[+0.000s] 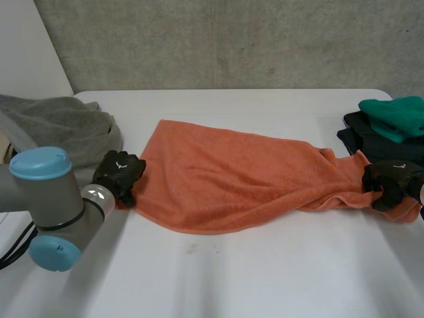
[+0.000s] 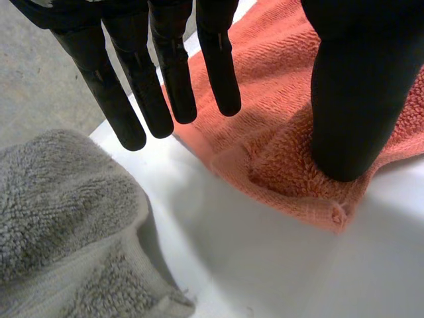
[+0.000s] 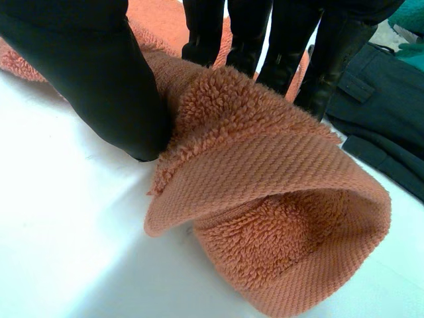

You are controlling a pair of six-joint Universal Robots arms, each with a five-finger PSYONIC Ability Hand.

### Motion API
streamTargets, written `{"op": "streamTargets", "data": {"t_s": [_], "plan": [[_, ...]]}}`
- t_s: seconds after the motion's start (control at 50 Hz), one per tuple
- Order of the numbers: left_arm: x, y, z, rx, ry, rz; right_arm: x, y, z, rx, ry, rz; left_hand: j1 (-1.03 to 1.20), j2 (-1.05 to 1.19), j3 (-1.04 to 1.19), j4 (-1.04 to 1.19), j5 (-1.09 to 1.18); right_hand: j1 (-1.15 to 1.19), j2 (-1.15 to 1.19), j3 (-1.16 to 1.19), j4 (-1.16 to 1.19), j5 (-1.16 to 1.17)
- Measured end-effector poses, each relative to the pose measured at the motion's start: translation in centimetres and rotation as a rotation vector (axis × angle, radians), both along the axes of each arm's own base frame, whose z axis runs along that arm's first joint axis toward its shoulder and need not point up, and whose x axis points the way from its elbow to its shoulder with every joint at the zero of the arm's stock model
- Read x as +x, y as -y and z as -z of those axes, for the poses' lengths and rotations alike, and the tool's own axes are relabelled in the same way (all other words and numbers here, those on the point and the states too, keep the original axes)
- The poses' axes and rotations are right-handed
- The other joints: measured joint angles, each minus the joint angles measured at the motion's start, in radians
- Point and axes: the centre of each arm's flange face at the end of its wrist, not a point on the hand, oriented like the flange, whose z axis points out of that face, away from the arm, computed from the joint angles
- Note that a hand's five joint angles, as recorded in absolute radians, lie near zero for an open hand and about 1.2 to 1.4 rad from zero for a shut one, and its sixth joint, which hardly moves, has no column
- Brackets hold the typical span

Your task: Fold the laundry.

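Note:
An orange towel lies stretched sideways across the white table. My left hand is at its left near corner. In the left wrist view its fingers hang straight above the towel's edge, and only the thumb presses down on the corner. That hand is open. My right hand is at the towel's bunched right end. There its thumb and fingers pinch a rolled fold of the towel, lifted slightly off the table.
A grey towel is heaped at the table's left edge, close beside my left hand. Dark garments with a green cloth on top lie at the right edge, just behind my right hand.

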Motion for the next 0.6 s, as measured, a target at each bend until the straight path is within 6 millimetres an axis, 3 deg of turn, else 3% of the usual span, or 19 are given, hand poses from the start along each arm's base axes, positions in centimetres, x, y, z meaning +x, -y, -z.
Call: {"op": "streamTargets", "data": {"t_s": [0.16,0.24,0.36,0.5,0.6], "plan": [[-0.4,0.5,0.3,-0.002,-0.001,0.006,0.0,0.0,0.0,0.001,-0.002,-0.002,0.096,0.082,0.083,0.081,0.084,0.000,0.000,0.000,0.000,0.000],[-0.4,0.7,0.6,0.001,-0.002,0.007,0.0,-0.1,0.1,-0.001,-0.008,-0.006,0.485,0.490,0.485,0.489,0.483,0.000,0.000,0.000,0.000,0.000],[-0.3,0.7,0.4,0.002,-0.001,0.002,-0.1,-0.2,0.0,-0.005,-0.023,-0.011,0.485,0.531,0.527,0.540,0.499,0.000,0.000,0.000,0.000,0.000],[0.6,-0.7,-4.0,-0.041,-0.013,-0.018,0.0,-1.5,-1.9,-0.039,-0.095,-0.048,0.485,0.531,0.527,0.541,0.499,0.000,0.000,0.000,0.000,0.000],[2.1,-3.0,-8.0,-0.071,-0.009,-0.050,0.3,-3.8,-4.3,-0.071,-0.207,-0.125,0.485,0.531,0.527,0.542,0.499,0.000,0.000,0.000,0.000,0.000]]}}
